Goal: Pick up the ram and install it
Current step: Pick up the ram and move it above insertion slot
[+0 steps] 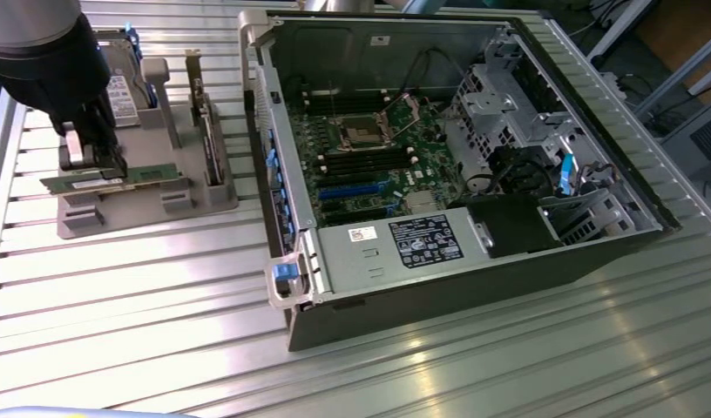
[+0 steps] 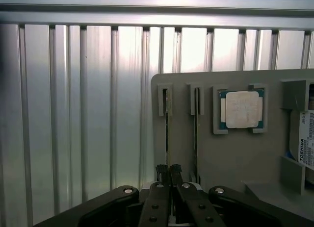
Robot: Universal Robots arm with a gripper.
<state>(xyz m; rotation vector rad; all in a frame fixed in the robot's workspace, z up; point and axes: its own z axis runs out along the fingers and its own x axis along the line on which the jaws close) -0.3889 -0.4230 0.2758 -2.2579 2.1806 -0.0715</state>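
Gripper pinched closed on the ram, which is held on edge above the grey holder.
Probably light, stiff and fragile: best held by its thin top edge, now clear of the slot nearest the holder's rim.

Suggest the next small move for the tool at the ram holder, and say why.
Probably a short, straight lift. The tool looks shut on the ram, whose thin edge is already above the slots of the grey holder; a little more height would likely keep it clear of them in a sideways move.
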